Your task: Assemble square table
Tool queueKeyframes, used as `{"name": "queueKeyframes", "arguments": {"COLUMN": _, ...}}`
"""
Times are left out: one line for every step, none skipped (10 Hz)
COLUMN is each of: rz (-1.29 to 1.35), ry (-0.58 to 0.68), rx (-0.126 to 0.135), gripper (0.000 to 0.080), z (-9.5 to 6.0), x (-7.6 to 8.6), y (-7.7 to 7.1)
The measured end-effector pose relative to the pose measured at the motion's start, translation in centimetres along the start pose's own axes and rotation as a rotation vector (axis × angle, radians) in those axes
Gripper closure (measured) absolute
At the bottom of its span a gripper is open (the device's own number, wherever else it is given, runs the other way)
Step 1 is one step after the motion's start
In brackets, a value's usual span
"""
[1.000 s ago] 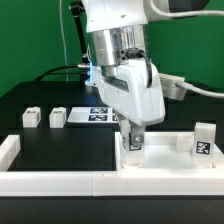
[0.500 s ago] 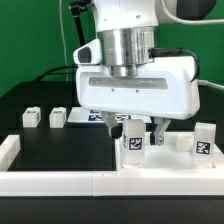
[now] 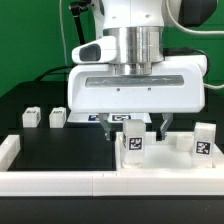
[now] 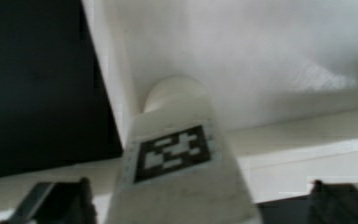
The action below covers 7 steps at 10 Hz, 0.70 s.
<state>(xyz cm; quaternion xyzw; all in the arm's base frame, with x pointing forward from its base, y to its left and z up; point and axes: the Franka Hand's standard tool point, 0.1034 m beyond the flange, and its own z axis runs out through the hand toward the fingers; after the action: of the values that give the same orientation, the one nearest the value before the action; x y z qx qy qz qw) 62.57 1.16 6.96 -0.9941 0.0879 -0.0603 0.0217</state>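
Observation:
The white square panel (image 3: 168,152) lies at the exterior view's right. One white tagged leg (image 3: 133,144) stands upright at its near left corner, and a second leg (image 3: 203,141) stands at its right side. My gripper (image 3: 137,130) is open and hangs over the first leg, with one finger (image 3: 112,128) on each side and apart from it. In the wrist view the same leg (image 4: 179,150) rises between the dark fingertips (image 4: 59,201) of the gripper (image 4: 202,205), with the panel (image 4: 265,60) behind it. Two more legs (image 3: 31,117) (image 3: 57,117) lie on the black table at the left.
Low white border rails run along the front (image 3: 60,181) and the left corner (image 3: 8,150). The marker board (image 3: 100,117) lies behind the gripper. A green wall is at the back. The black table top (image 3: 60,150) spreads to the left of the panel.
The gripper has turned about its vertical axis, so its broad side now faces the exterior camera. Its fingers have spread apart on either side of the leg. The leg has not moved.

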Motion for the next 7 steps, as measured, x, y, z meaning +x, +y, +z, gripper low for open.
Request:
{"name": "queueKeyframes", "arguments": {"rz": 0.029, "ry": -0.001, "rx": 0.001, "gripper": 0.0367, "z": 0.03, "x": -0.02, "y": 0.0}}
{"name": "queueKeyframes", "arguments": {"rz": 0.128, "ry": -0.001, "rx": 0.001, "gripper": 0.0512, "z": 0.08, "x": -0.04, "y": 0.11}}
{"name": "queueKeyframes", "arguments": {"rz": 0.201, "ry": -0.002, "rx": 0.001, "gripper": 0.0511, "z": 0.13, "x": -0.04, "y": 0.18}}
{"name": "queueKeyframes", "arguments": {"rz": 0.277, "ry": -0.002, "rx": 0.003, "gripper": 0.0511, "z": 0.14, "x": -0.03, "y": 0.22}}
{"name": "queueKeyframes", "arguments": {"rz": 0.394, "ry": -0.001, "rx": 0.004, "gripper": 0.0511, "z": 0.13, "x": 0.01, "y": 0.26}}
{"name": "queueKeyframes", "arguments": {"rz": 0.594, "ry": 0.003, "rx": -0.003, "gripper": 0.0511, "z": 0.06, "x": 0.1, "y": 0.33}}
{"name": "queueKeyframes", "arguments": {"rz": 0.811, "ry": -0.005, "rx": -0.013, "gripper": 0.0511, "z": 0.1, "x": -0.05, "y": 0.44}}
